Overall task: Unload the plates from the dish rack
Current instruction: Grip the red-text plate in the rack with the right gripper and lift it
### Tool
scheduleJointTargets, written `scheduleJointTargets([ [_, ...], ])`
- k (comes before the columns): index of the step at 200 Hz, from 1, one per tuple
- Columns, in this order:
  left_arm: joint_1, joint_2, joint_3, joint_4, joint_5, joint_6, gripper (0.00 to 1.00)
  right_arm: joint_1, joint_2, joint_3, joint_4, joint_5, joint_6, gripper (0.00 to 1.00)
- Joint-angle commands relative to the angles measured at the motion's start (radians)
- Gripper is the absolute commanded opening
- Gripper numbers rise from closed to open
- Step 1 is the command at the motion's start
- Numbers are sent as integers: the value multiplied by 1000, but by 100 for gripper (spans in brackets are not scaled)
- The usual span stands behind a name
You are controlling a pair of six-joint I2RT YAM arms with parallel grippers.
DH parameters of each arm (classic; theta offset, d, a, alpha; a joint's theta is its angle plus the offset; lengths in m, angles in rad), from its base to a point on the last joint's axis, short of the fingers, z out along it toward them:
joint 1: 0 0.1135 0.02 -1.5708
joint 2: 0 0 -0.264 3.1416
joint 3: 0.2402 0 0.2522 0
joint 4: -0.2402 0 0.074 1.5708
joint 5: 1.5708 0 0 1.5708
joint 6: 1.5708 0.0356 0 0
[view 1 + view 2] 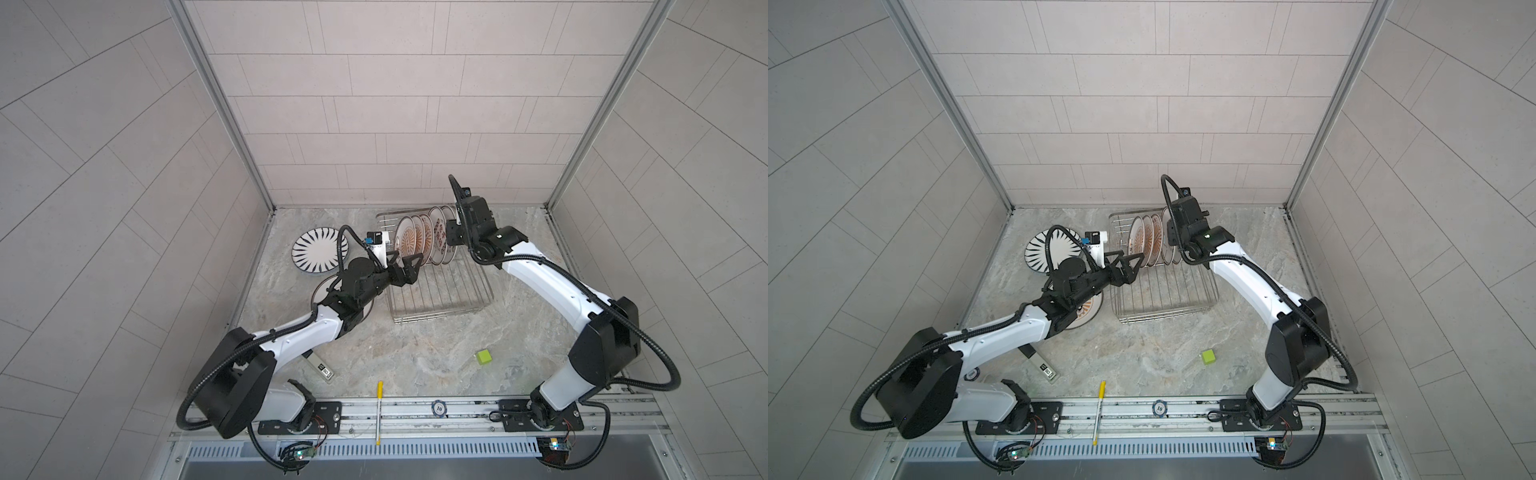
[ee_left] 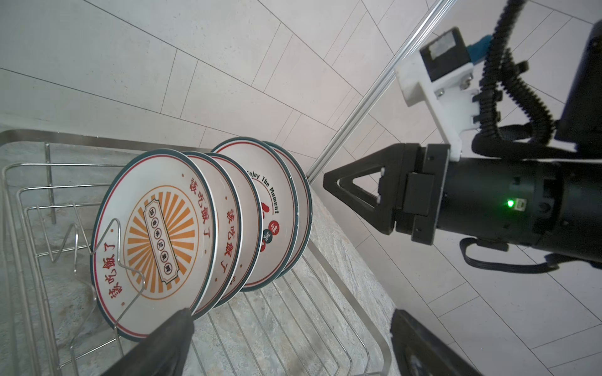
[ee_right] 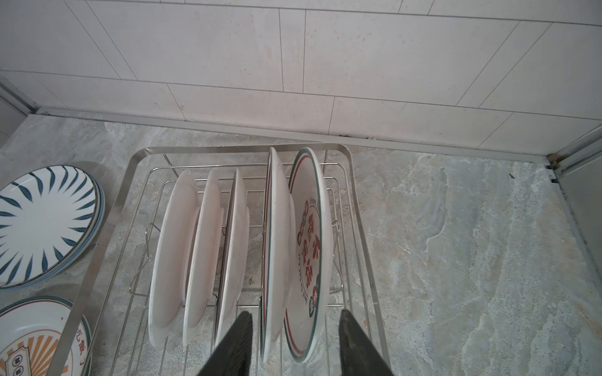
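The dish rack point(image 1: 440, 299) stands at the back of the table with several plates point(image 1: 415, 239) upright in its prongs. My right gripper point(image 3: 295, 313) hangs over the rack's far-right end, open. Its fingers straddle the rims of the last two plates, the lettered one point(image 3: 309, 247) and its neighbour point(image 3: 277, 228), with gaps on both sides. My left gripper point(image 1: 409, 266) is open wide at the rack's left side. One fingertip point(image 2: 182, 317) is close to the rim of the front sunburst plate point(image 2: 156, 234). A blue-striped plate point(image 1: 320, 249) and a sunburst plate point(image 1: 1086, 311) lie flat left of the rack.
The back wall stands close behind the rack. A green cube point(image 1: 483, 356) sits front right. A yellow pen point(image 1: 379, 411) and a "10" chip point(image 1: 439, 408) lie at the front rail. A labelled grey bar point(image 1: 322, 370) lies under the left arm.
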State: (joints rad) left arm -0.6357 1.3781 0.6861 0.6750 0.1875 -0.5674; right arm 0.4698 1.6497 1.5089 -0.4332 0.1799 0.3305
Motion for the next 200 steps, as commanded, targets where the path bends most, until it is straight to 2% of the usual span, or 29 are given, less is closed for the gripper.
scheduleJointTargets([
  [1, -4, 19, 32, 56, 26, 11, 100, 4, 47, 61, -60, 10, -22, 42],
  [19, -4, 31, 32, 69, 32, 7, 100, 5, 94, 97, -74, 7, -28, 40],
  [38, -5, 39, 35, 72, 26, 8, 100, 12, 139, 134, -91, 28, -32, 33],
  [73, -5, 47, 32, 74, 25, 8, 100, 32, 236, 213, -149, 179, -22, 31],
  [103, -5, 45, 27, 79, 14, 14, 100, 35, 325, 282, -195, 256, -8, 29],
  [176, -2, 72, 38, 82, 11, 7, 100, 36, 383, 284, -176, 257, 18, 22],
  [200, -2, 63, 35, 83, 8, 3, 100, 38, 377, 284, -175, 257, 23, 13],
])
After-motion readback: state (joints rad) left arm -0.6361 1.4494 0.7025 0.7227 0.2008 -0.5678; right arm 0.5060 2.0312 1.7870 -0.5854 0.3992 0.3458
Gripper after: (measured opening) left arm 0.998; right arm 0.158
